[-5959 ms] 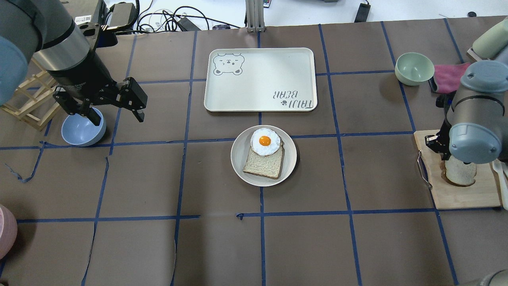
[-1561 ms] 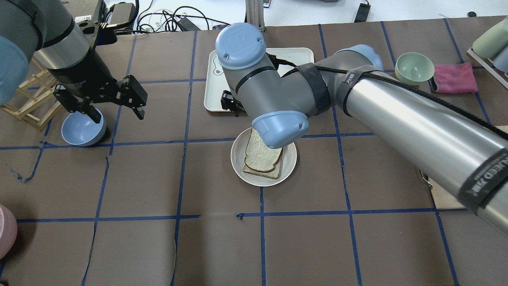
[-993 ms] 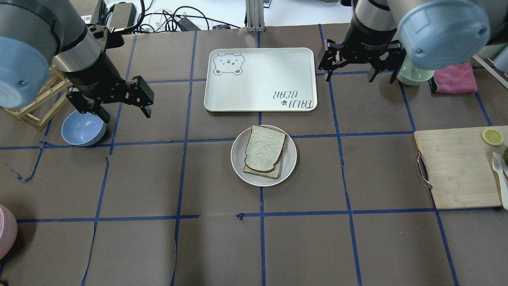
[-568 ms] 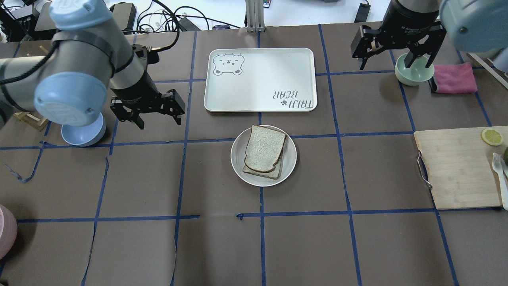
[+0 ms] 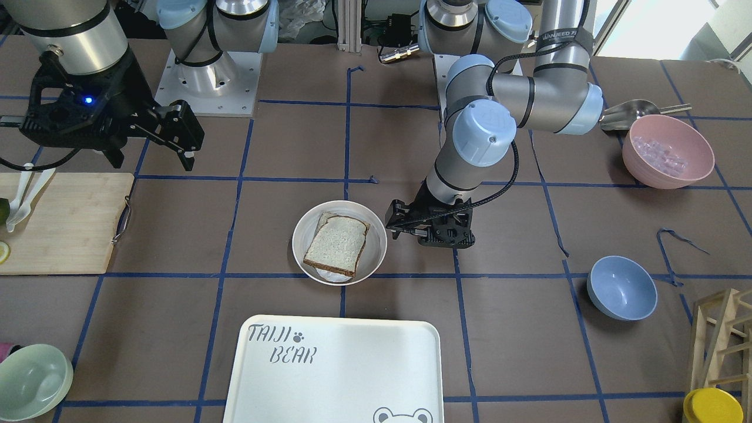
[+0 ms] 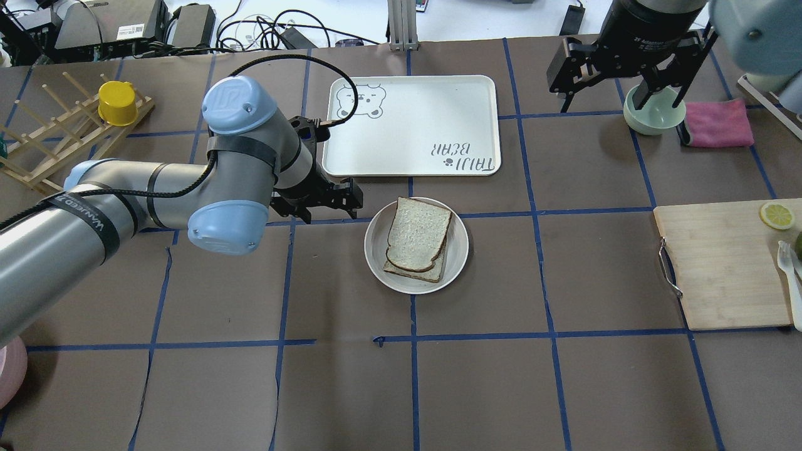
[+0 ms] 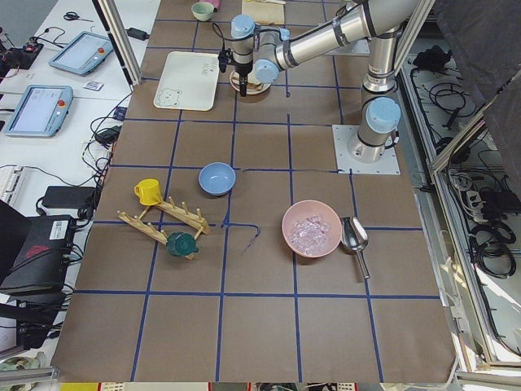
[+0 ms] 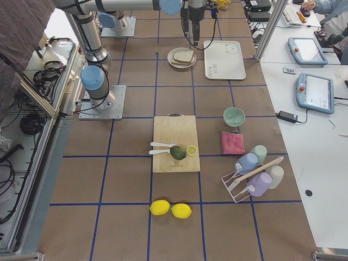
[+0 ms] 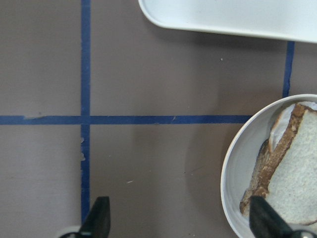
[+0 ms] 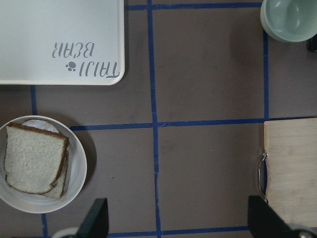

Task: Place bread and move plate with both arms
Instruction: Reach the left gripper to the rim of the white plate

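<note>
Overhead exterior: the bread lies on the plate mid-frame, so placing looks done. The right gripper hangs wide open and empty at upper right. Left wrist-mounted: the left gripper, spread wide and empty, straddles the plate's rim at lower right, so the next move is probably to lower and close on it.

the table cover looks like matt brown paper, a little wrinkled and torn at some seams; the lines on it are blue tape; the plate is smooth and cream with a soft sheen, maybe plastic; the bread has a dry porous crumb and a rough dark crust; the tray is smooth, off-white, nearly matt; the left arm is shiny silver metal, its caps smooth light blue plastic; the board is pale wood with fine grain; the cloth is pink and fuzzy.
</note>
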Robot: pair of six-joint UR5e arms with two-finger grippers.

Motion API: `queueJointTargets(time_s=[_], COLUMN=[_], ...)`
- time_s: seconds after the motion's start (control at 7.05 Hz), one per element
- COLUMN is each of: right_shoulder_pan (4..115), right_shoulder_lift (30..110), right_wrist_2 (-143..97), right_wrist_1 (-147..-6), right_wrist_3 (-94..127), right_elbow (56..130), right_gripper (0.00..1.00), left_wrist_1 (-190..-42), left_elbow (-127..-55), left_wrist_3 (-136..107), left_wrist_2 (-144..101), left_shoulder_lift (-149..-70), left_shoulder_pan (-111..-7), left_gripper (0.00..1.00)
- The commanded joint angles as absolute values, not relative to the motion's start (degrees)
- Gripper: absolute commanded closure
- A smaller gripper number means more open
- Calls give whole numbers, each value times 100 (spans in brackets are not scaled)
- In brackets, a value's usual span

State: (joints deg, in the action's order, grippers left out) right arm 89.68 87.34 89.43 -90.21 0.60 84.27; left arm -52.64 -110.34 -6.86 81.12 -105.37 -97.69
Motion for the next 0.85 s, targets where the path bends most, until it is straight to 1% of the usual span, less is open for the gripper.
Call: queueJointTargets(time_s=[0.0, 0.43, 0.57, 0.71], right_shoulder_pan=[9139, 9290, 9290, 9299], right_shoulder_lift=[8807, 8789, 8806, 8807], right_wrist_2=[8954, 9159, 9158, 9150], right_wrist_1=[-8798, -8807, -8807, -8807], right_wrist_3=[140, 105, 53, 61], right_elbow=[8350, 8472, 8560, 8595], right_gripper=[0, 0, 0, 0], left_wrist_1=[-4958, -4729, -4720, -4720], left_elbow=[-11057, -11057, -11039, -11030], left_wrist_3=[-659, -703, -634, -581], left_wrist_2=[8095, 8086, 8077, 8060], left_shoulder_lift=[-10993, -11285, -11294, -11337], left_shoulder_pan=[-10036, -10177, -10178, -10169], left_gripper=[34, 34, 38, 84])
